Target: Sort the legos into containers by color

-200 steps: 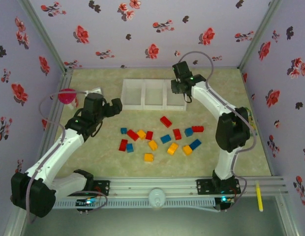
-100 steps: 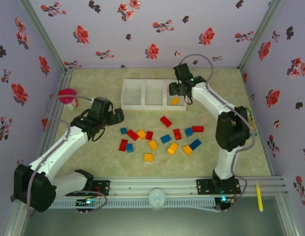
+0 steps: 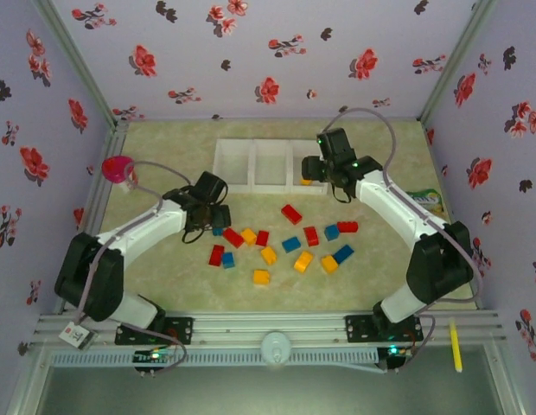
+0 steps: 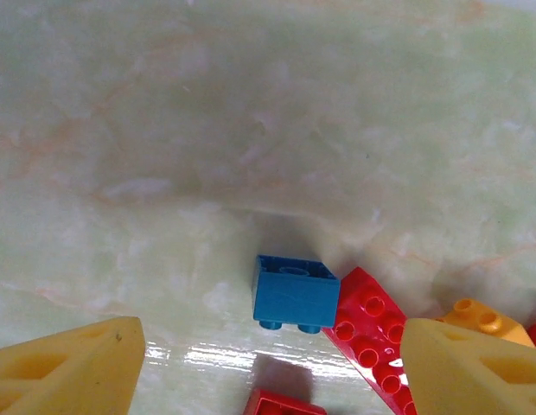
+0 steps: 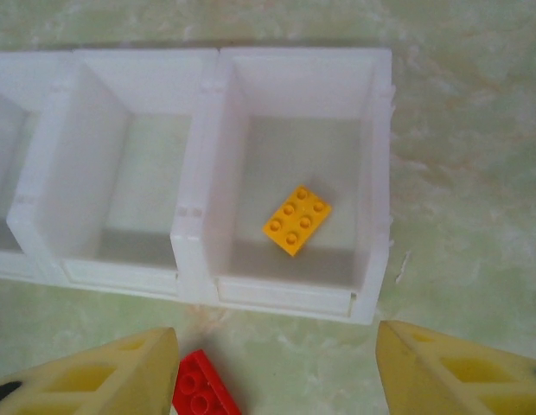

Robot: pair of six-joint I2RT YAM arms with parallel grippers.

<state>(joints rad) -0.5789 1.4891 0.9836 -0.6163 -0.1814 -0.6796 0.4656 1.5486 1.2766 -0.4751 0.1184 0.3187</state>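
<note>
Since the earlier frame the left arm had swung in from the table's left side to the scattered bricks, and the right arm had drawn back from the bins, with one brick now lying inside.

The left gripper (image 4: 274, 341) stood spread, its fingers (image 4: 69, 372) wide apart and pinching nothing. The blue brick (image 4: 294, 294) lay on the table (image 4: 251, 130) just ahead of the gap, clear of both fingers. A long red brick (image 4: 372, 333) sat against its right side, possibly touching it; the wrist view was too oblique to be sure.

The right gripper (image 5: 277, 337) was likewise spread and empty, hovering before the white container row (image 5: 199, 216). That row had three compartments. The yellow brick (image 5: 296, 220) rested alone on the floor of the right-hand one, turned diagonally, straight ahead of the open fingers. Another red brick (image 5: 203, 389) lay on the table just beside the left finger.

From above, the loose bricks (image 3: 290, 244) counted six red, five blue and five yellow, clustered between the two arms.
</note>
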